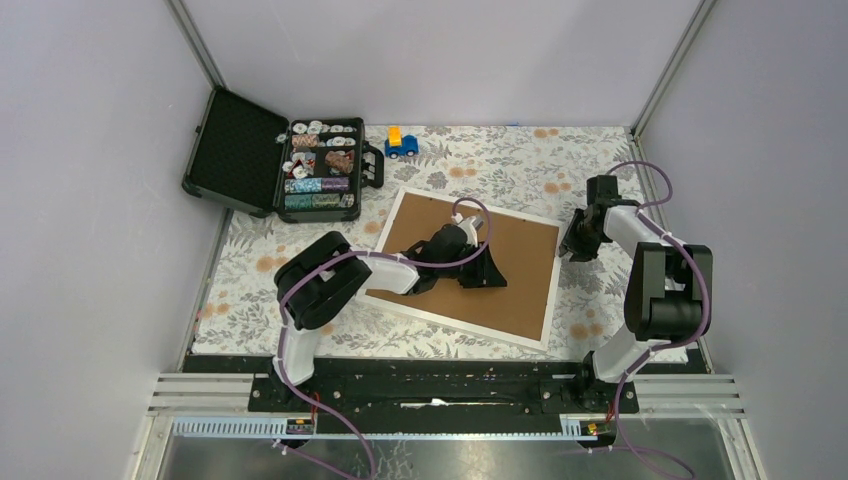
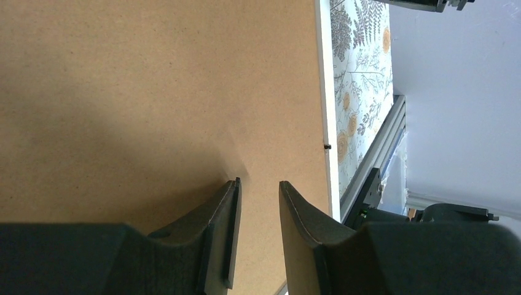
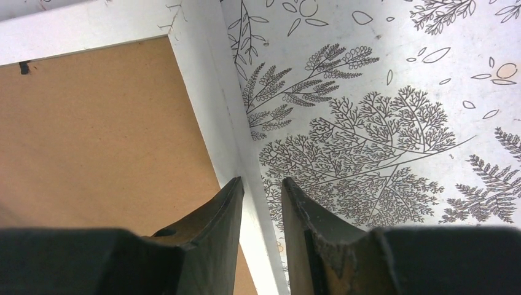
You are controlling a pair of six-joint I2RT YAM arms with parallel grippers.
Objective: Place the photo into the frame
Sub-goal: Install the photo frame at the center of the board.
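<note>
- Black left gripper (image 2: 259,182): fingers slightly apart, nothing btwn them, low over brown back of frame (image 1: 520,270).
- Right gripper (image 3: 261,179): narrow gap, empty, above frame's white edge nr corner.
- Frame lies face-down, angled, on floral table (image 1: 480,160).

Pale lilac walls (image 1: 430,60) stand on three sides, joined by aluminium corner posts (image 1: 195,40). A floral-patterned tablecloth (image 1: 500,160) spreads between them under soft, even light.

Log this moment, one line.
frame: face-down, brown back up | left end effector: ajar over back, empty | right end effector: astride frame's edge, empty | photo: unseen
</note>
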